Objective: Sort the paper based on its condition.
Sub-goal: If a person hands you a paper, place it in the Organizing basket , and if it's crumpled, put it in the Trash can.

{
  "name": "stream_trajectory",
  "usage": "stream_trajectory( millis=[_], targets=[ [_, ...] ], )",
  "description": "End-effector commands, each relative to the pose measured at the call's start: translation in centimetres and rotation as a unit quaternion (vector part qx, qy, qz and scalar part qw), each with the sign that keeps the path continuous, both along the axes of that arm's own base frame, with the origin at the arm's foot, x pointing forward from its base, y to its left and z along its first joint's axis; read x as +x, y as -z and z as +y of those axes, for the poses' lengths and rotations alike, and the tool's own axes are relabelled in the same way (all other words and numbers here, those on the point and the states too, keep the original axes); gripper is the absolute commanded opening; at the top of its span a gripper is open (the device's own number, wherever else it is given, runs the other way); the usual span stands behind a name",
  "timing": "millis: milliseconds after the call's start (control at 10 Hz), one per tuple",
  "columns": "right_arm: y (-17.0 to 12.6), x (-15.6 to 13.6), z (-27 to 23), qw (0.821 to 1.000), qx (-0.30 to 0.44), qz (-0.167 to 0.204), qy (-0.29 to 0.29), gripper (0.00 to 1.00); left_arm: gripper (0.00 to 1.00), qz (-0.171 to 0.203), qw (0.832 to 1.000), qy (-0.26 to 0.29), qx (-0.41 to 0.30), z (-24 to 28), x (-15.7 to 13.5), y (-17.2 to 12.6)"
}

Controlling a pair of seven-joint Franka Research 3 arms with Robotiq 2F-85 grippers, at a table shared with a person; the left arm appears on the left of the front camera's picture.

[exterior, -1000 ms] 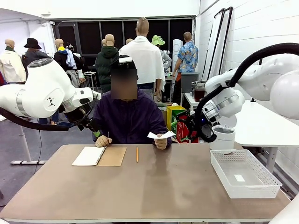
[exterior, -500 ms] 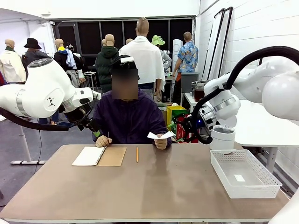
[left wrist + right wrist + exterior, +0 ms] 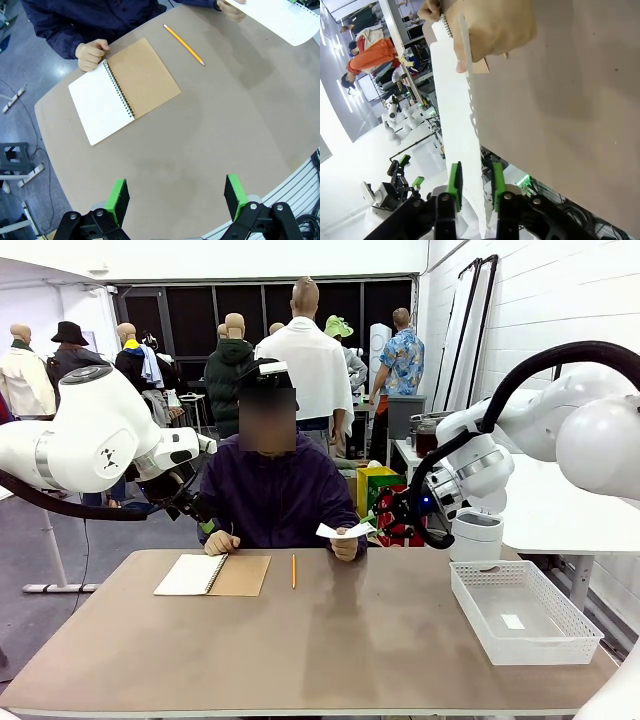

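— Over table's left, item one?
— Left gripper (image 3: 176, 197): black, green pads, wide apart, unmoved. Open spiral notebook (image 3: 212, 575), brown card cover, and yellow wooden pencil (image 3: 293, 570): unchanged.
— Further right?
— Thin white paper sheet (image 3: 340, 531), in person's hand (image 3: 345, 546) above far edge. Right gripper (image 3: 476, 182): nearer than before, jaws narrowed about sheet; pinch cannot be told.

- A robotics lab in a hall: a white left arm (image 3: 95, 435) and right arm (image 3: 590, 430) flank a brown desk (image 3: 330, 640).
- White block wall (image 3: 560, 300) on the right, dark glazed doors (image 3: 190, 320) at the far end.
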State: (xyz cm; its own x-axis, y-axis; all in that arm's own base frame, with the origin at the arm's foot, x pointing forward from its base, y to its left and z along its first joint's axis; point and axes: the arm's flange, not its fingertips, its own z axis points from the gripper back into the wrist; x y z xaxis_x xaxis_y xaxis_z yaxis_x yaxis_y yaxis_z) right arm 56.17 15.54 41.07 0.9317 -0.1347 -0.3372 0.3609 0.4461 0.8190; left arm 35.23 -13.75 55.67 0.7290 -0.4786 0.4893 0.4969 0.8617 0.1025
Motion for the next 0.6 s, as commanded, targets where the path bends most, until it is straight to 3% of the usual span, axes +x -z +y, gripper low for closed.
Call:
stream_trajectory(
  millis=[0, 500],
  targets=[
    [-0.06, 0.85, 0.46, 1.0, 0.01, 0.012, 0.016, 0.0, 1.0, 0.0, 1.0, 0.001, -0.006, 0.03, -0.03, -0.09],
    [-0.24, 0.87, 0.45, 1.0, 0.024, 0.017, 0.011, 0.0, 1.0, 0.0, 1.0, 0.001, -0.006, 0.03, -0.03, -0.09]
  ],
)
